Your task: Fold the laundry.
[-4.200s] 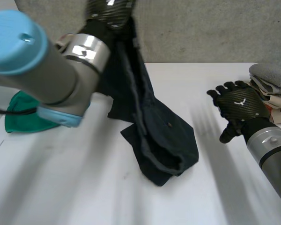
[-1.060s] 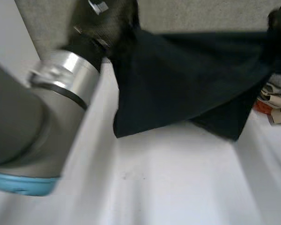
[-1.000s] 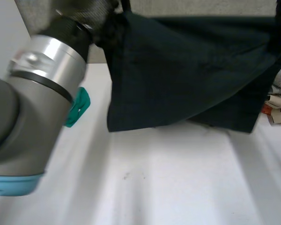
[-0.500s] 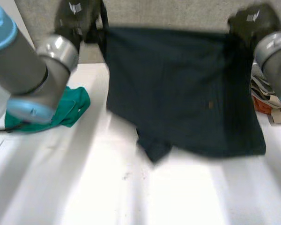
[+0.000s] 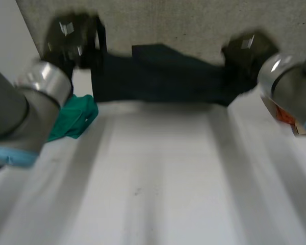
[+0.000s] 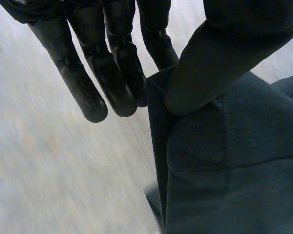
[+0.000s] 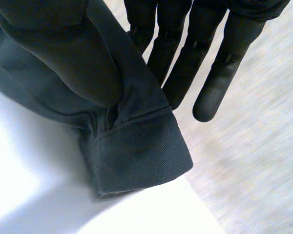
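A dark navy garment (image 5: 158,76) is stretched wide between both hands over the far side of the white table (image 5: 158,184). My left hand (image 5: 71,41) holds its left end and my right hand (image 5: 247,51) its right end. In the left wrist view the thumb of the left hand (image 6: 219,63) presses the garment's edge (image 6: 224,185) against the straight fingers. In the right wrist view the right hand (image 7: 63,53) pinches a hemmed corner of the garment (image 7: 136,156) between thumb and fingers.
A crumpled green cloth (image 5: 74,117) lies at the table's left side, beside my left arm. A stack of folded items (image 5: 290,120) sits at the right edge, behind my right arm. A grey wall stands behind the table.
The garment hung spread and high between the hands; now the left hand has moved down and the right hand up, and the cloth lies low and stretched along the table's far side.
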Tool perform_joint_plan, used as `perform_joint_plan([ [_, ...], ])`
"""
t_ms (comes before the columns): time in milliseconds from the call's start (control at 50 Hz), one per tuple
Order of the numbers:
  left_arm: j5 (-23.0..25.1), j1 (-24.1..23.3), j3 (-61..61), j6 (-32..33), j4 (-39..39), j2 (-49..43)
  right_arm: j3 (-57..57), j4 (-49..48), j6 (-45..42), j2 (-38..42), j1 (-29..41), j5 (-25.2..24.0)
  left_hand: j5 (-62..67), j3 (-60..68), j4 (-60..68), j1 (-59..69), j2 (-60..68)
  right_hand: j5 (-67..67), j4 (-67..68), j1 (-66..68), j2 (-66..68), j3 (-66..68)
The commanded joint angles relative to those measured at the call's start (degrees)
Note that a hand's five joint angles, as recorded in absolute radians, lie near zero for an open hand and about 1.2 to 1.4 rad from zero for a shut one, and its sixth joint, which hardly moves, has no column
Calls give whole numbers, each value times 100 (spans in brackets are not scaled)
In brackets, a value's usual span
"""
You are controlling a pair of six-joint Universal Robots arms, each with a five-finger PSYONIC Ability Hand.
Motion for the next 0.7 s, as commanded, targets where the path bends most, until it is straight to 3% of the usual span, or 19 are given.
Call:
perform_joint_plan([
  [20, 3, 16, -959, 40, -238, -691, 308, 582, -134, 1167, 61, 7, 1204, 1155, 1116, 1471, 1126, 1364, 1126, 1671, 1286, 1161],
  [160, -6, -20, -880, 49, -519, -1281, 377, -50, 174, 1618, 61, 15, 1204, 1155, 1116, 1471, 1126, 969, 731, 1276, 891, 766],
  [200, -6, -20, -819, 49, -519, -1308, 544, -446, 332, 1574, 27, 68, 1204, 1155, 1116, 1471, 1126, -38, -276, 269, -116, -241],
  [220, -6, -20, -749, 49, -519, -1308, 614, -560, 376, 1548, 9, 85, 1204, 1155, 1116, 1471, 1126, -892, -1131, -585, -970, -1095],
  [240, -6, -11, -739, 49, -519, -1308, 772, -752, 420, 1443, 9, 138, 1204, 1155, 1116, 1471, 1126, -2816, -3054, -2509, -2894, -3019],
  [260, 3, -2, -696, 49, -528, -1308, 878, -841, 429, 1347, 0, 164, 1204, 1155, 1116, 1471, 1126, -3235, -3473, -2928, -3313, -3438],
  [360, 12, 7, -555, 58, -528, -1325, 1379, -1009, 412, 512, -79, 156, 1204, 1155, 1116, 1471, 1126, -3727, -3965, -3419, -3804, -3929],
  [520, -5, 7, 77, 58, -572, -1852, 2653, -799, 148, -1061, -132, 130, 1204, 1155, 1116, 1471, 1126, -3071, -3310, -2764, -3149, -3274],
  [700, -6, 7, 447, 58, -660, -2204, 3981, -789, -485, -1528, -290, -186, 1204, 1155, 1116, 1471, 1126, -3004, -3242, -2696, -3081, -3206],
])
